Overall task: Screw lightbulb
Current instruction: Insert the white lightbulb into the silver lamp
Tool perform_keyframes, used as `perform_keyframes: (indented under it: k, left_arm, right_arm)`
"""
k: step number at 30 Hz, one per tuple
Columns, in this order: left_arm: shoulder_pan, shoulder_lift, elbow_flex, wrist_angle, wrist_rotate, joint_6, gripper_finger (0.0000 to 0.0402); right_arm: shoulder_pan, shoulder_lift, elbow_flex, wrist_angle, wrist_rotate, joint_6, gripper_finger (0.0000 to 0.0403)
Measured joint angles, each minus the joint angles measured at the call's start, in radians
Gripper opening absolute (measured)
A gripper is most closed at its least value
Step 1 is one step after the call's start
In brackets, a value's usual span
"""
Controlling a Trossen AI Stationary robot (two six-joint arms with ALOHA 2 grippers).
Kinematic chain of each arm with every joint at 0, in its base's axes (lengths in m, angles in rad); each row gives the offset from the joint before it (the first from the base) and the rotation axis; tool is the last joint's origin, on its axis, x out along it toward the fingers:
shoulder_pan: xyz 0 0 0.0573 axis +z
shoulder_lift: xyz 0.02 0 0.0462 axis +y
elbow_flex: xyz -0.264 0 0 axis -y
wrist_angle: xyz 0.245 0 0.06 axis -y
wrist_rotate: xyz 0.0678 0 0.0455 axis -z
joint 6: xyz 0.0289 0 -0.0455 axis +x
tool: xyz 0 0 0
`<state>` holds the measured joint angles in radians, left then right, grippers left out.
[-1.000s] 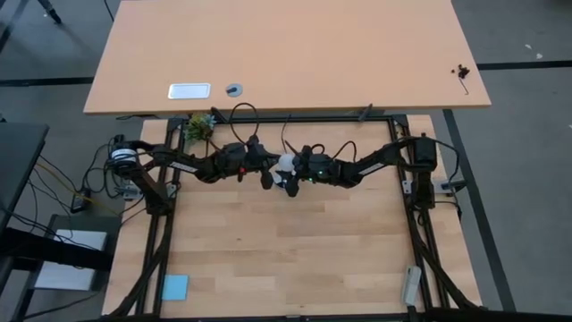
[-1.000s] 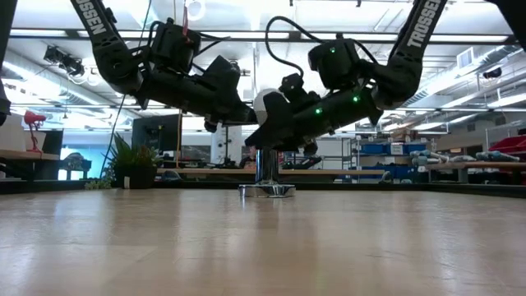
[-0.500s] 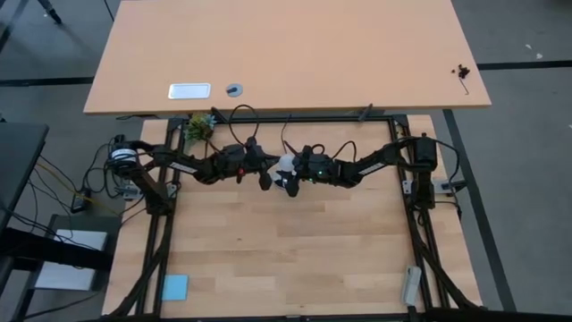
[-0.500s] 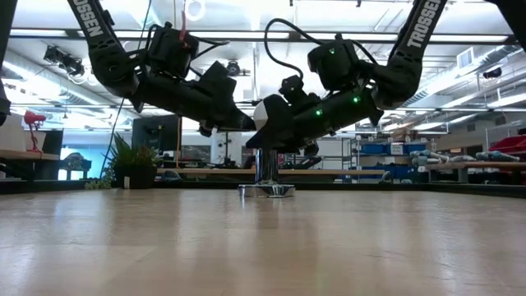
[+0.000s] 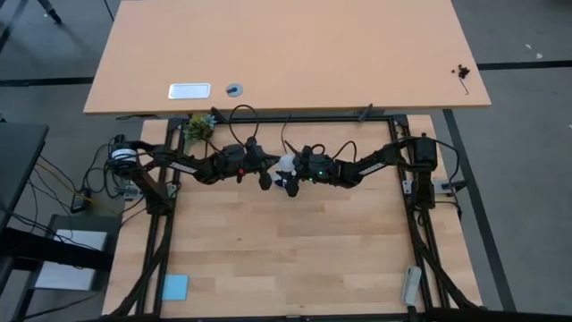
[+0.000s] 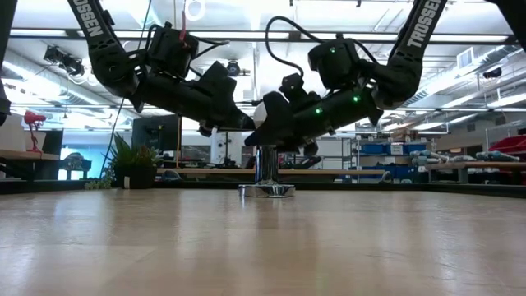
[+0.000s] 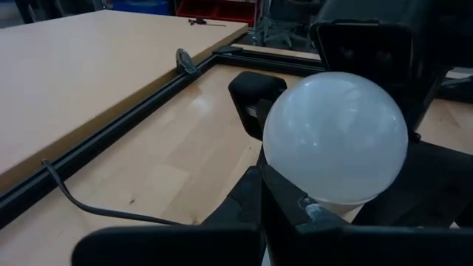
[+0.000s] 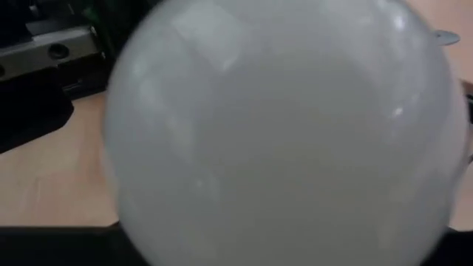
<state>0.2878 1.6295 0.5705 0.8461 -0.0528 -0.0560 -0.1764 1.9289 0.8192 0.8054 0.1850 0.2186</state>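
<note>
The white frosted lightbulb [image 5: 284, 164] [image 7: 336, 137] stands upright over the silver socket post [image 6: 265, 168], whose round base [image 6: 265, 191] rests on the table near its far edge. The dark fingers hide the bulb's screw end. My right gripper [image 6: 258, 134] reaches in from the table's right and is open around the bulb, which fills the right wrist view [image 8: 281, 133]. My left gripper [image 6: 244, 124] hangs shut just left of the bulb, above the table, and I see it touching nothing. My right gripper has the lightbulb's round globe [image 7: 295, 111] between its two fingers, one on the far side [image 7: 255, 96] and one on the near side. The fingers come from the table's right, slanting slightly down. The bulb stays upright above the socket post, and whether its screw end sits in the socket is hidden.
A black cord [image 7: 96, 210] runs from the table's far rail toward the bulb. A small potted plant [image 5: 200, 125] stands at the far left corner, a blue card [image 5: 175, 286] lies at the near left, and a grey object [image 5: 411, 284] at the near right. A bigger table [image 5: 357, 63] stands behind.
</note>
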Motion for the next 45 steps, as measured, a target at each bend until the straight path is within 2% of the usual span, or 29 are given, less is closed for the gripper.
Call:
perform_keyframes:
  k: [11,19,45]
  left_arm:
    - [0.0,0.0,0.0,0.002,0.0,0.0,0.0003]
    - [0.0,0.0,0.0,0.014,0.0,0.0,0.0003]
    - [0.001,-0.001,0.0,0.047,-0.028,-0.002,0.0003]
  right_arm:
    - [0.003,-0.003,0.0,0.007,-0.003,0.018,0.0289]
    - [0.013,-0.072,0.0,-0.051,-0.004,-0.01,0.0324]
    - [0.037,-0.319,0.0,-0.361,-0.004,-0.148,0.033]
